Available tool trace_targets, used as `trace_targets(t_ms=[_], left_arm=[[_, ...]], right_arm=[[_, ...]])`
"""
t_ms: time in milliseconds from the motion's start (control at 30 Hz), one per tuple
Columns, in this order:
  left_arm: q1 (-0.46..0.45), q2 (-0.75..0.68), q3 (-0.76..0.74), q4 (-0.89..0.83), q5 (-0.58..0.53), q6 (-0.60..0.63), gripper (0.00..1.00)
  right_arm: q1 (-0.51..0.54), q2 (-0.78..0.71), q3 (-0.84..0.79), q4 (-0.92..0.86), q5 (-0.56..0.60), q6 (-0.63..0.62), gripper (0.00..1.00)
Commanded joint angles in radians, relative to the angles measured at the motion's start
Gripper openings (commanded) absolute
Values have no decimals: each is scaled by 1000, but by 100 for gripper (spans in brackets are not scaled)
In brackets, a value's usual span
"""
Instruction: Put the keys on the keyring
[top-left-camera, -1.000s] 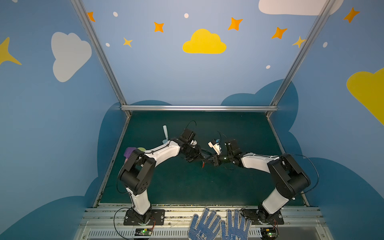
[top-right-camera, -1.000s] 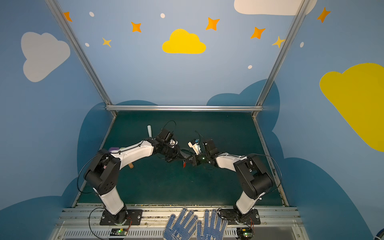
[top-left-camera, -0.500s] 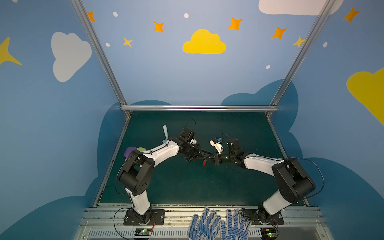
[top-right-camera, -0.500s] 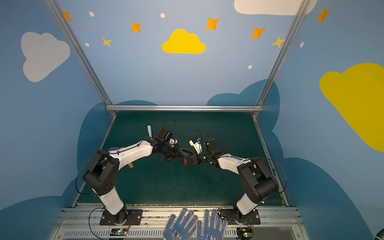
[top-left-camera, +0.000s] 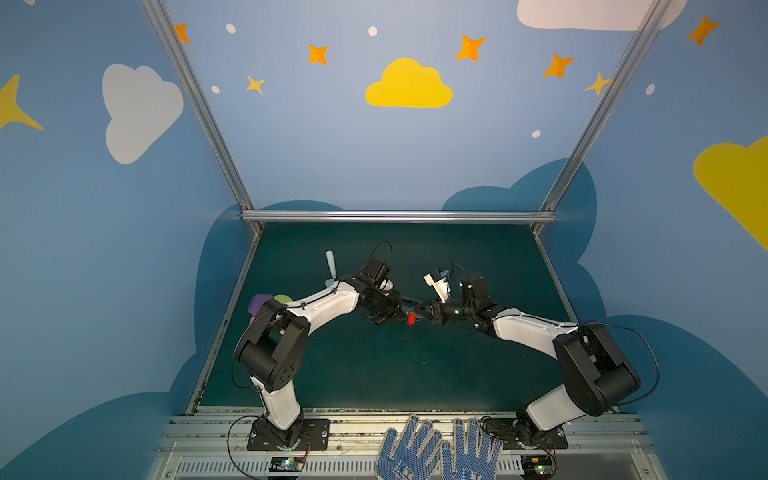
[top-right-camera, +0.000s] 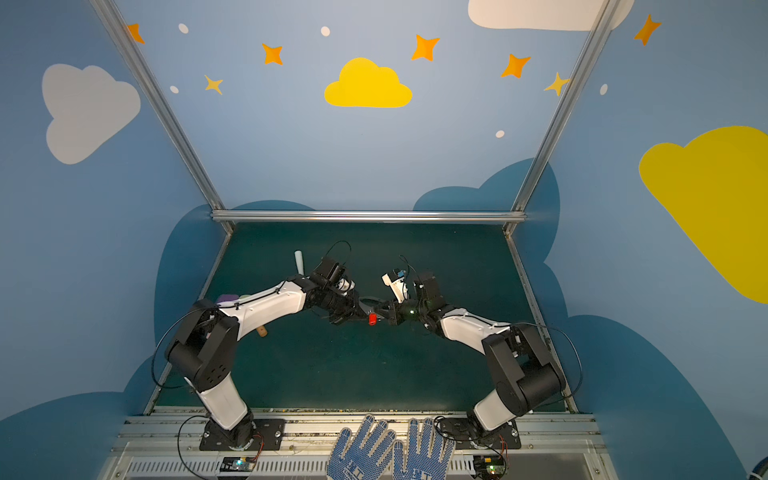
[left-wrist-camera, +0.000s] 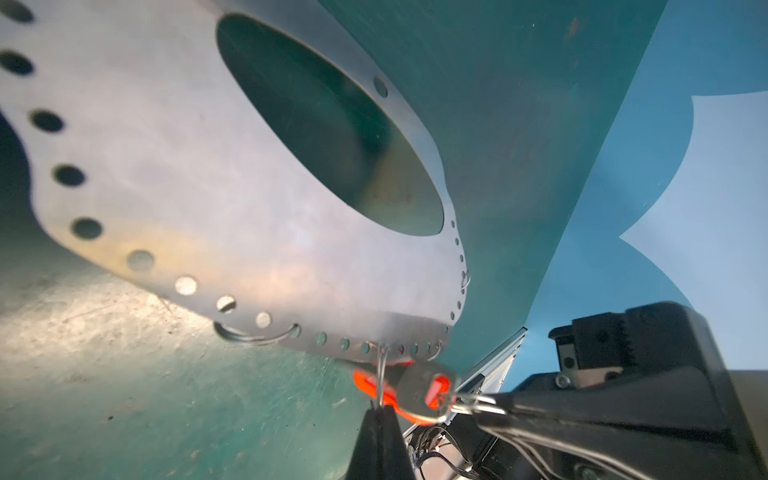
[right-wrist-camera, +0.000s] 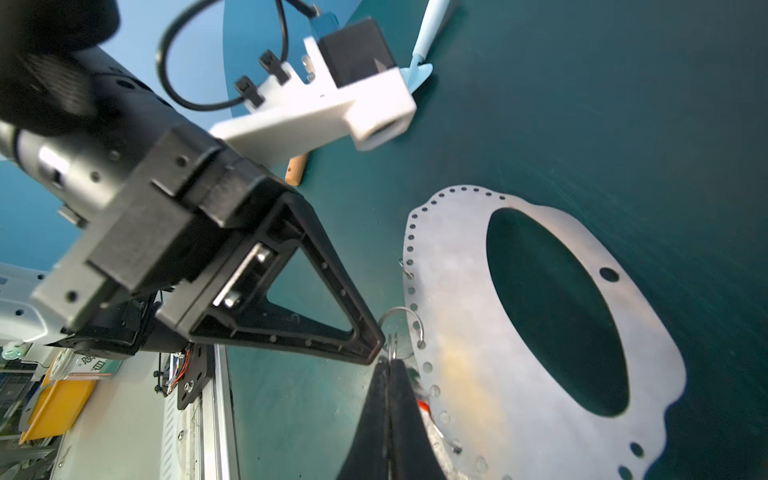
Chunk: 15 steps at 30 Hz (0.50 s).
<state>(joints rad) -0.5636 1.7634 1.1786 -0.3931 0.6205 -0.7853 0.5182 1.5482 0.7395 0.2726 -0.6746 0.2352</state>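
Two shut pincers meet at the keyring (left-wrist-camera: 208, 187) rim. In both top views we see only the key (top-left-camera: 411, 318), a red speck between them. From the left wrist, the left gripper (left-wrist-camera: 380, 409) pinches a wire ring (left-wrist-camera: 380, 374) threaded through that rim, and the right gripper (left-wrist-camera: 496, 402) clamps the key just beside it. From the right wrist the ring's loop shows, the key scarcely. We judge: hold the ring steady, feed the key's eye onto its end.

left arm (top-left-camera: 328, 305) and right arm (top-left-camera: 528, 328) reaching inward, wrists low, both jaws closed
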Motion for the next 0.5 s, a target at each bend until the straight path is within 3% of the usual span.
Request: trace_targets(t_ms=[0, 467], left_arm=[[-1, -28, -9, -9, -5, 12, 4], [19, -16, 30, -62, 47, 72, 4]], right_arm=[[-4, -17, -12, 0, -8, -7, 0], [16, 58, -5, -77, -106, -76, 0]])
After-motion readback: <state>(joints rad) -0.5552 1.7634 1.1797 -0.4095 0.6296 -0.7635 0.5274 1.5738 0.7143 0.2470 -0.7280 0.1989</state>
